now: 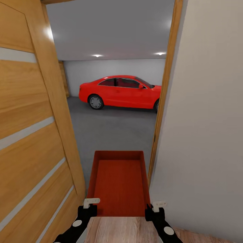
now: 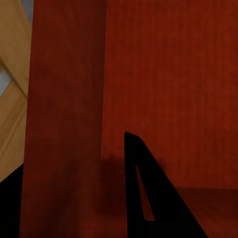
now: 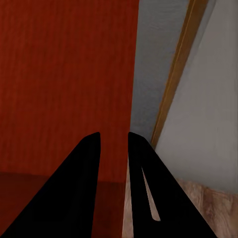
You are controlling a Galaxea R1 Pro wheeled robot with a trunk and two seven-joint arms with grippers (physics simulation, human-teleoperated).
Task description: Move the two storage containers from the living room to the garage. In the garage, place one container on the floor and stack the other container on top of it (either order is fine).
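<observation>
An orange-red rectangular open-topped storage container (image 1: 118, 182) sits low centre of the head view, held up in the doorway. The left tool (image 1: 90, 203) clamps its near-left wall and the right tool (image 1: 156, 206) its near-right wall; in the right wrist view the black fingers (image 3: 82, 173) straddle that thin wall. A slatted wooden door (image 1: 30, 135) fills the left, a grey-white wall (image 1: 209, 118) the right. Beyond, a red car (image 1: 119, 91) stands on the dark grey concrete floor (image 1: 111, 131). No readable writing.
</observation>
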